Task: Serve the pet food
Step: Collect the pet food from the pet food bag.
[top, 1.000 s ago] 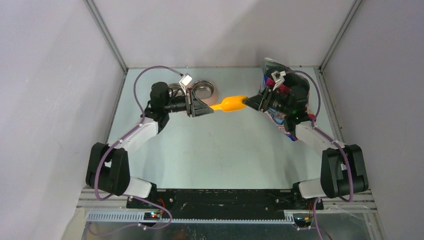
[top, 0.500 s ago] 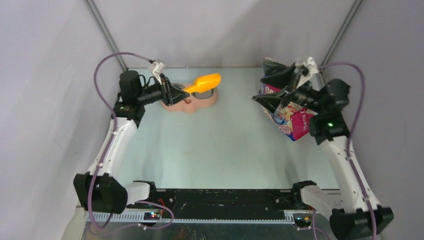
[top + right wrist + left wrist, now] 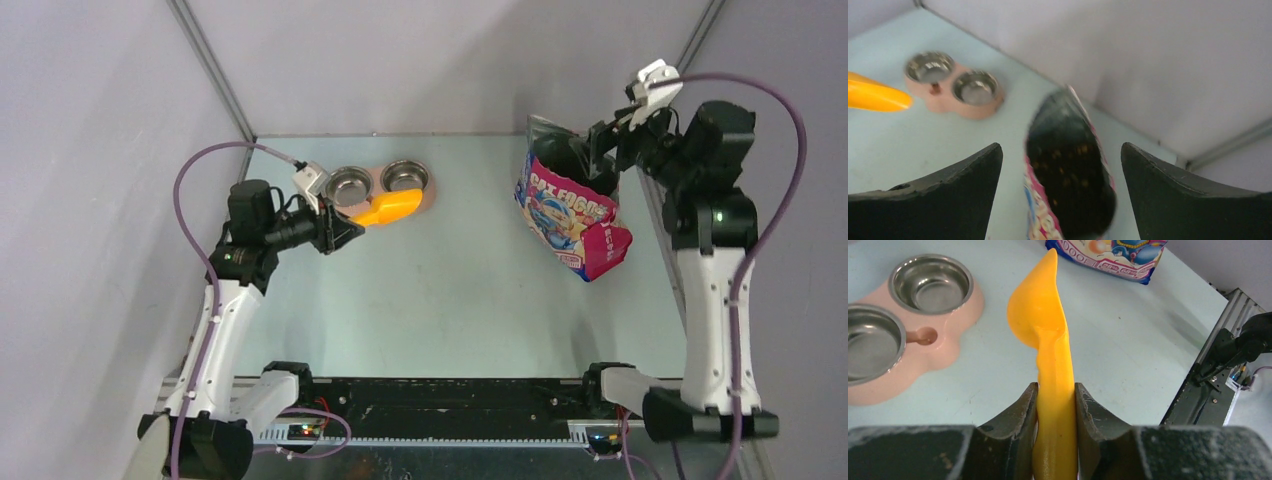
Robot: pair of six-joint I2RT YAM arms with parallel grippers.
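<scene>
Two dark, curved fingers point(image 3: 1013, 425) of the left gripper point(image 3: 1055, 390) are clamped on the smooth handle of a yellow plastic scoop point(image 3: 1040, 315). The scoop is turned on edge, and its rounded bowl tapers to a point away from the wrist. Whether it holds anything cannot be told.

Just beside it on the pale, matte table point(image 3: 450, 290) sits a pink twin-bowl feeder point(image 3: 955, 325), glossy and rounded like a peanut, with two round polished steel bowls point(image 3: 930, 282) sunk into it. Seen from above, the scoop's tip overlaps the feeder's near edge by the bowl closer to the bag.

Across the table, the right gripper point(image 3: 1060, 147) hangs with its black wedge-shaped fingers spread wide, holding nothing, above the open mouth of a cat food bag point(image 3: 565, 210). The bag is glossy and crinkled, printed with blue, pink and white cartoons. It stands upright near the far right corner, well apart from the feeder. Inside its dark oval opening only blurred darkness shows.
</scene>
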